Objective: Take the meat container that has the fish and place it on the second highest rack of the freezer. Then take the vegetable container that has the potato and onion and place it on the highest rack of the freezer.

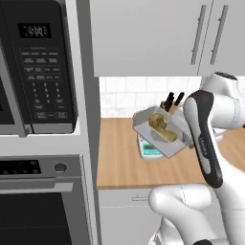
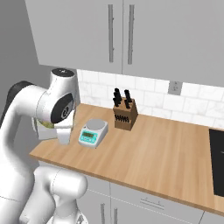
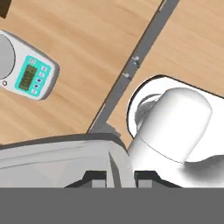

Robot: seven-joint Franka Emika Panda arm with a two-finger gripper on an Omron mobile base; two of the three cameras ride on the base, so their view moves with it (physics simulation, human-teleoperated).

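Vegetable container lifted clear of the counter, freezer shelving not yet reached.

The wooden counter (image 2: 148,148) lies below the gripper (image 3: 118,177), with the knife block (image 2: 124,114) beyond it and the teal kitchen scale (image 2: 92,132) just beneath. The vegetable container (image 1: 160,130), tilted in mid-air with the potato and onion (image 1: 160,127) inside, hangs from the gripper, whose jaws are nearly closed, pinching the tray's rim. I judge this the second half of the task; placing on the highest rack remains.
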